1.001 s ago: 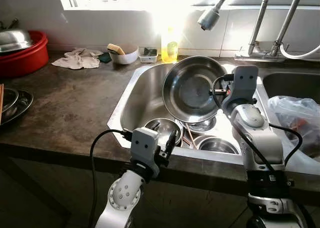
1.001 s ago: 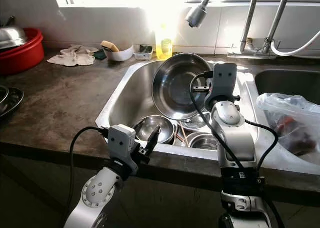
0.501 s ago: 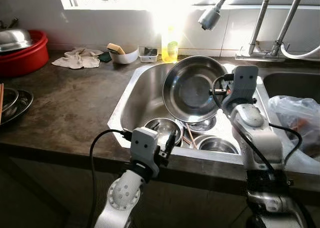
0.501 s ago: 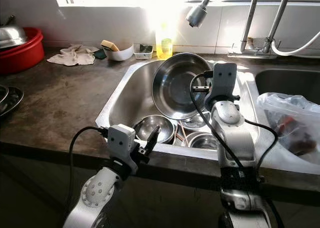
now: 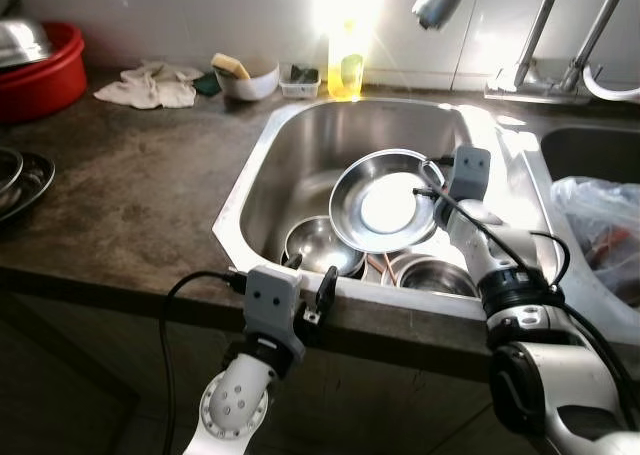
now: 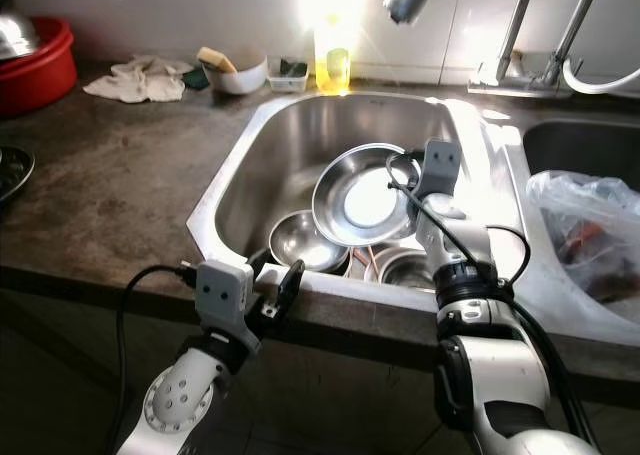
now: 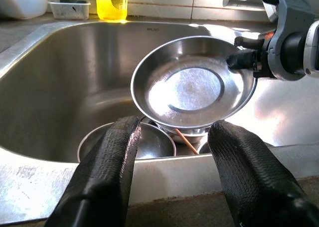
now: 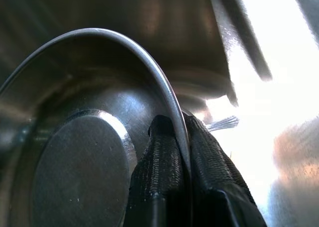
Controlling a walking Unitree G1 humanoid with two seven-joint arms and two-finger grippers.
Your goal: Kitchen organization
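A wide steel bowl (image 5: pixel 385 201) hangs tilted over the sink (image 5: pixel 300 145), held by its right rim. My right gripper (image 5: pixel 437 188) is shut on that rim; in the right wrist view one finger (image 8: pixel 158 162) lies inside the bowl (image 8: pixel 75 137) and the other outside. Below it in the basin lie smaller steel bowls (image 5: pixel 318 245), one more (image 5: pixel 432 273) and a pair of chopsticks. My left gripper (image 5: pixel 322 285) stands open at the sink's front edge, its fingers (image 7: pixel 107 172) apart and nothing between them, facing the bowl (image 7: pixel 192 87).
A yellow soap bottle (image 5: pixel 343 63), a small white bowl with a sponge (image 5: pixel 243 75) and a rag (image 5: pixel 150 85) sit behind the sink. A red basin (image 5: pixel 45 70) and steel dishes (image 5: pixel 20 180) are at the left. A plastic bag (image 5: pixel 600 225) lies right; a spray tap (image 5: pixel 437 3) hangs above.
My right gripper has lowered the wide bowl from near upright to a flatter tilt, down in the basin. The camera has tipped down and shifted. The left gripper stays at the front edge.
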